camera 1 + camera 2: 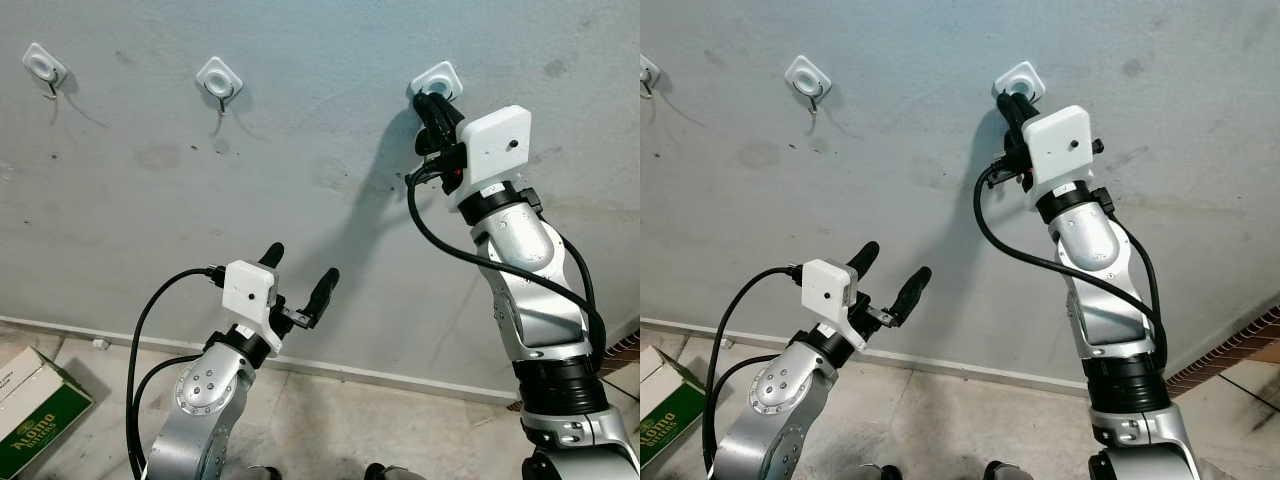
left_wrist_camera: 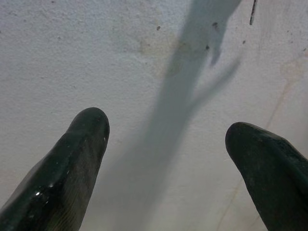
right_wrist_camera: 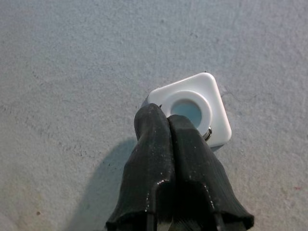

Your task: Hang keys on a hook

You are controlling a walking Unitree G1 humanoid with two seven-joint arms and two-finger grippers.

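Right hand: the right hand (image 1: 432, 108) is raised against the grey wall (image 1: 300, 170), its two black fingers (image 3: 168, 159) pressed together with no gap, tips touching the lower edge of the rightmost wall hook (image 1: 437, 80).
Keys: no key can be made out; a small glint of metal (image 3: 208, 133) shows beside the fingertips at the hook's lower edge, too small to tell whether it is a key ring or the hook's own prong.
Rightmost hook: a white square adhesive mount with a round centre, stuck to the wall, partly covered by the fingers.
Left hand: the left hand (image 1: 300, 278) hovers lower down, well apart from the hooks, fingers (image 2: 72, 163) spread wide and holding nothing, pointed at bare wall.
Other hooks: a middle hook (image 1: 219, 80) and a far-left hook (image 1: 44, 66) sit on the wall in the same row, each with a thin metal prong hanging below.
Floor: a green and white cardboard box (image 1: 35, 410) lies at the wall's foot on the robot's left.
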